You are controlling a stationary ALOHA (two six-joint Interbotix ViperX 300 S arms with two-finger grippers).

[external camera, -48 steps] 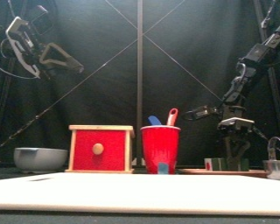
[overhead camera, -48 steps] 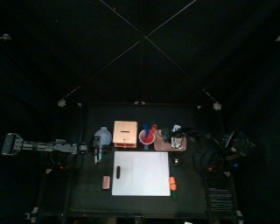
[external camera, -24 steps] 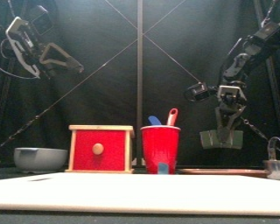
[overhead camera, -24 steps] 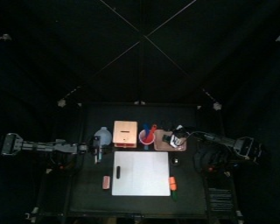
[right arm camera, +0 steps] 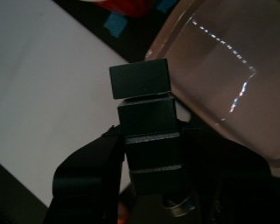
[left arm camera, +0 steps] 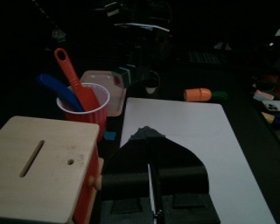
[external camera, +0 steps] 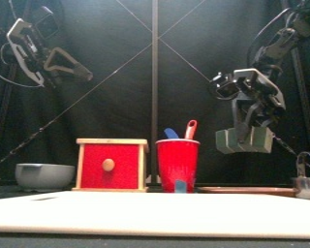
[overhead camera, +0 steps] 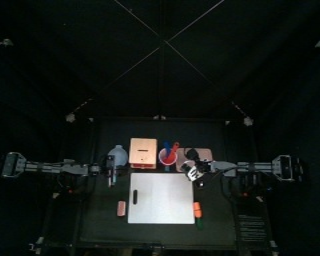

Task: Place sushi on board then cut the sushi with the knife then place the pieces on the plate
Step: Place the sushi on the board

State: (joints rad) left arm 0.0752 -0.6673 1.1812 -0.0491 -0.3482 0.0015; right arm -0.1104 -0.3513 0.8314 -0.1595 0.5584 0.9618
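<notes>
Sushi roll (right arm camera: 143, 80) hangs clamped in right gripper (right arm camera: 150, 136) over pink tray's (right arm camera: 220, 66) rim, beside white board (right arm camera: 49, 96). Red cup (external camera: 178, 161) holds blue knife (external camera: 170, 134) and red knife (external camera: 190, 128). Left gripper (left arm camera: 145, 134), jaws together, rests near table's (overhead camera: 103, 226) left edge.

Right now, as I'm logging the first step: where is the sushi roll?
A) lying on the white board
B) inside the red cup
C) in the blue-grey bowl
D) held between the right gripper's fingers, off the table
D: the right wrist view shows the sushi roll clamped between its fingers, and the front view shows the right gripper hanging well above the table.
</notes>
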